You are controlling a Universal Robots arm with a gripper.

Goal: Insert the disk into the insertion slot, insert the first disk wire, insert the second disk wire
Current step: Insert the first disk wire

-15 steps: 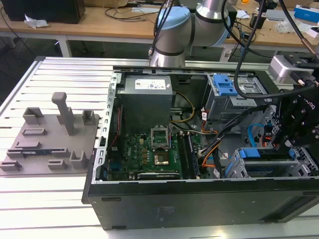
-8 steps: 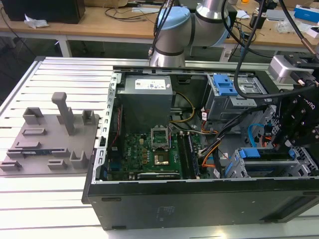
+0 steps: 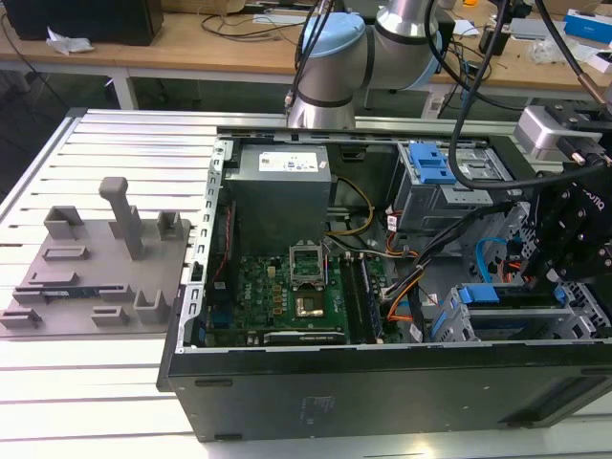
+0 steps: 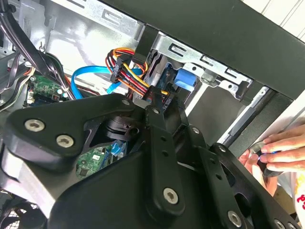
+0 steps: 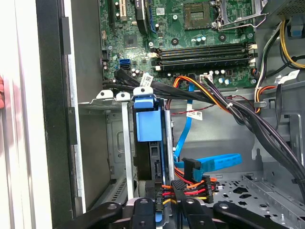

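Motherboard: mid-case, clear of the work. Insertion slot: toward the exterior view's right, with the disk inside it, blue carrier tab outward, apparently seated. Gripper: at the disk's rear, closed on the first disk wire by its plug, facing the connector. Second disk wire: loose alongside.

The exterior view looks down over the whole case. Both wrist views sit close inside, sharing the disk.
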